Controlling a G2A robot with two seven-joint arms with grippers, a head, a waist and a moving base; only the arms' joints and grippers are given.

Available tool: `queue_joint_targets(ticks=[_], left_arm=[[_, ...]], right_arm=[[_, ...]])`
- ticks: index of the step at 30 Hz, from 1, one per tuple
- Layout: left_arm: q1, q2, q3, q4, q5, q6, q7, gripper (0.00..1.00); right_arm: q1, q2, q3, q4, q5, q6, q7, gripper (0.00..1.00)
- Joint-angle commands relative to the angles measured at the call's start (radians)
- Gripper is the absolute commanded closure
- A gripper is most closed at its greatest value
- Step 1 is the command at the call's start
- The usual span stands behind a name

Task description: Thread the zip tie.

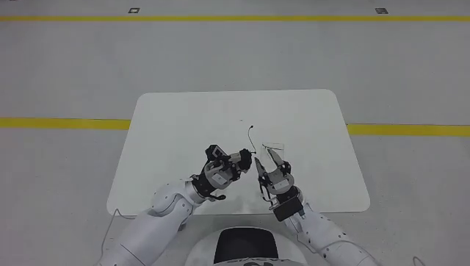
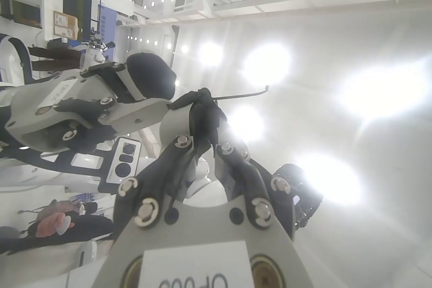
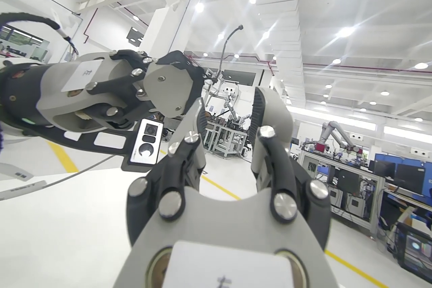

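Note:
A thin black zip tie (image 1: 253, 139) stands up from my left gripper (image 1: 244, 159), which is shut on its lower end over the front part of the white table (image 1: 183, 119). In the left wrist view the fingers (image 2: 204, 100) pinch the tie (image 2: 243, 95), whose free end with a small head sticks out into the air. My right gripper (image 1: 269, 163) is just to the right of the left one, open and holding nothing. In the right wrist view the spread fingers (image 3: 229, 110) are close beside the left gripper (image 3: 168, 83), and the tie (image 3: 226, 43) curves upward beyond them.
Both grippers hover close together near the table's front edge (image 1: 242, 211). The far half of the table is bare white surface. Yellow lines (image 1: 235, 18) cross the grey floor beyond it. Workbenches with other robot arms (image 3: 337, 140) stand far off in the room.

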Motion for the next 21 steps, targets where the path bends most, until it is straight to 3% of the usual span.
queue_joint_targets(ticks=[1, 21], left_arm=[[0.001, 0.0, 0.001, 0.0, 0.003, 0.0, 0.001, 1.0], [0.005, -0.003, 0.004, 0.0, 0.019, -0.003, 0.009, 1.0]], right_arm=[[0.003, -0.004, -0.002, 0.002, -0.002, 0.0, -0.001, 0.77], [0.018, -0.045, -0.011, 0.034, -0.011, 0.003, -0.029, 0.83]])
